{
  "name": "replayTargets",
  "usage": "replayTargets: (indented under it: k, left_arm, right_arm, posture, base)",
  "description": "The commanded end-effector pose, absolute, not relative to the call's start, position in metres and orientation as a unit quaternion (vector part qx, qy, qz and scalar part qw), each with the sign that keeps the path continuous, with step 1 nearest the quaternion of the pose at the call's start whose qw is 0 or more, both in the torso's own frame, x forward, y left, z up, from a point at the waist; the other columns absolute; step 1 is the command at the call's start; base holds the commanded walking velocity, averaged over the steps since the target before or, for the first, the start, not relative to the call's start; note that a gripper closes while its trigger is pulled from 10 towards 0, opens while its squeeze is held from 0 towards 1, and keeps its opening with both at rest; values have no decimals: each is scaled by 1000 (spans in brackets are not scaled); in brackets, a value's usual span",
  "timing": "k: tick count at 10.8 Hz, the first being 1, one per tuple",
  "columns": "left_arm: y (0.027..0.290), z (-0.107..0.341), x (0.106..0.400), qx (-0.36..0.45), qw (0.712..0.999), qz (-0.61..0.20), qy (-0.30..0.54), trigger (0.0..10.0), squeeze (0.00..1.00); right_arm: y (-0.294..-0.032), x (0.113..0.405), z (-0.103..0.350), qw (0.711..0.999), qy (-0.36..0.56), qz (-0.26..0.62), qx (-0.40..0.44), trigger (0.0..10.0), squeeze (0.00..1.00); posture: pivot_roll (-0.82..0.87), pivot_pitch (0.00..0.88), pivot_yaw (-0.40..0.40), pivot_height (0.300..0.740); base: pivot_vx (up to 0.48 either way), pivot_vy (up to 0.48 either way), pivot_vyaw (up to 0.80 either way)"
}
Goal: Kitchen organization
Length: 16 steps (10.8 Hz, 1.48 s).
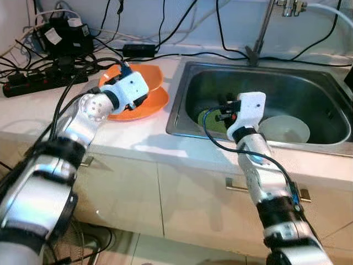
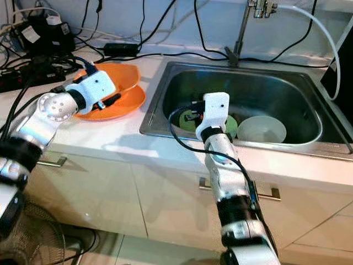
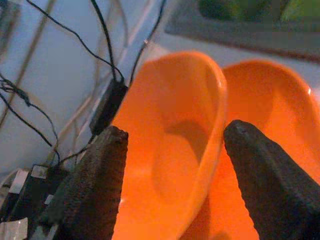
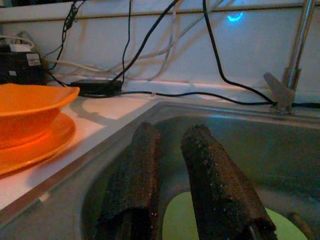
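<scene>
An orange bowl (image 1: 150,73) sits on an orange plate (image 1: 154,104) on the white counter, left of the sink. My left gripper (image 3: 177,132) hovers at the bowl, open, one finger (image 3: 95,185) on each side of its near rim, and I cannot tell if they touch it. In the steel sink (image 1: 190,83) lie a green plate (image 1: 210,120) and a white bowl (image 1: 285,130). My right gripper (image 1: 223,109) hangs over the sink, well above the green plate (image 4: 175,215). Its fingers (image 4: 135,180) are shut with a thin gap and hold nothing.
A black power strip (image 1: 41,83), adapters and many loose cables (image 1: 165,33) crowd the back of the counter. The faucet (image 1: 263,27) rises behind the sink. Cabinet fronts with handles (image 1: 242,186) run below the counter edge.
</scene>
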<state>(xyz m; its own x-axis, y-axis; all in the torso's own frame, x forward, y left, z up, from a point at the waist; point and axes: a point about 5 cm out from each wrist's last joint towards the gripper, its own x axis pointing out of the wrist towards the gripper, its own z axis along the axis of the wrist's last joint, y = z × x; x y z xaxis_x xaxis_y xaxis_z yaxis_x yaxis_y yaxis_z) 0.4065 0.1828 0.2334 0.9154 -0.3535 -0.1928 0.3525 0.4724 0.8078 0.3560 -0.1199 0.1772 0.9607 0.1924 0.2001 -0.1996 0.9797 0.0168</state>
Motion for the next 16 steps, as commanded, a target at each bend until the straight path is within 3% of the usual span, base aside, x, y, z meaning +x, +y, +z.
replayTargets:
  k: [1,8,9,16]
  left_arm:
    - [183,237,409,487,847,-213,9,10000,0]
    - [197,222,415,581,798,-137,78,10000,0]
    - [196,220,416,585,797,-130,79,0,0]
    - [192,225,417,593,792,-129,68,0,0]
  right_arm:
    - [-120,353,178,991,-94,97,23,10000,0]
    - [-126,336,174,993,-74,85,21,10000,0]
    - [-128,333,174,994,-70,82,19,10000,0]
    - [-129,334,177,995,-64,72,23,10000,0]
  posture:
    - [108,105,46,740]
    - [56,142,45,740]
    - [49,142,44,740]
    - [59,131,48,740]
  base:
    - [0,0,0]
    - [0,0,0]
    - [0,0,0]
    - [0,0,0]
